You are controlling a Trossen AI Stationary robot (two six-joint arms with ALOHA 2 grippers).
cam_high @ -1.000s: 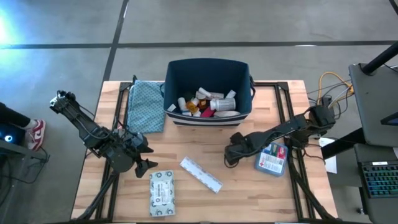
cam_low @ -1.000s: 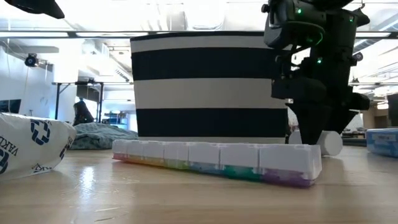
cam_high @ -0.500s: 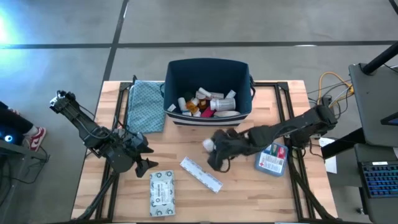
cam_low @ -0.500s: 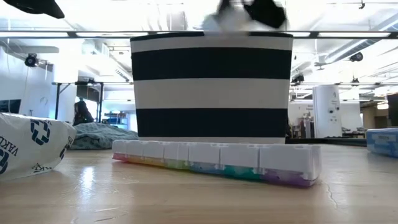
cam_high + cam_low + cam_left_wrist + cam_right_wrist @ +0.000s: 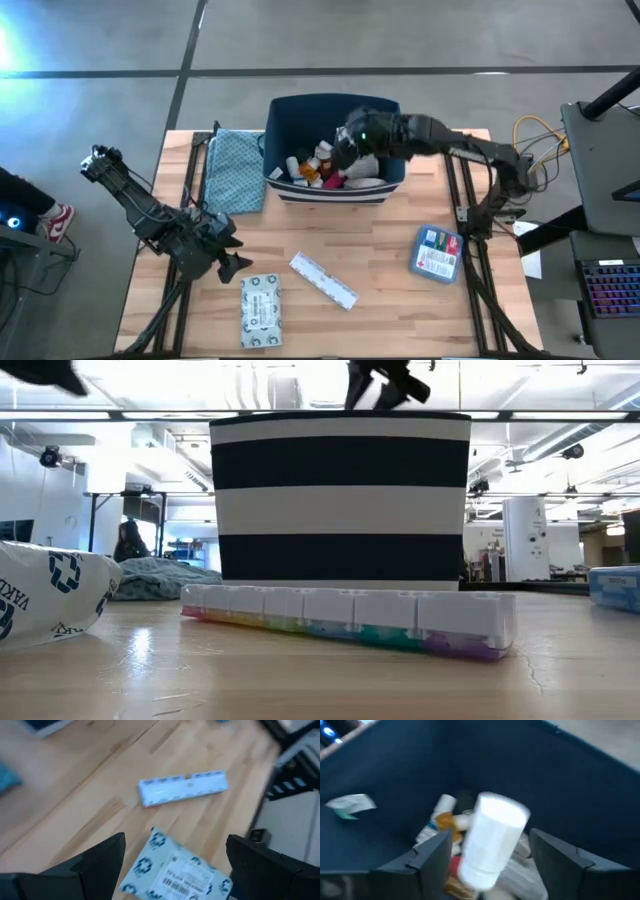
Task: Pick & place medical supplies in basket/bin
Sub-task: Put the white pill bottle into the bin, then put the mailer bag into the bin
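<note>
My high view looks straight down on the whole surface (image 5: 390, 280) and the navy bin (image 5: 290, 115). My low view sits at surface level, close behind the pill organizer (image 5: 350, 618), facing the bin's striped wall. The left wrist view looks down on that organizer and a white packet (image 5: 175, 872); the right wrist view peers closely into the bin.

Our two arms are dark and jointed. The right arm (image 5: 440, 135) shows a small green light. Broad matte-black fingers (image 5: 100, 862) tip the left claw (image 5: 232, 262).
</note>
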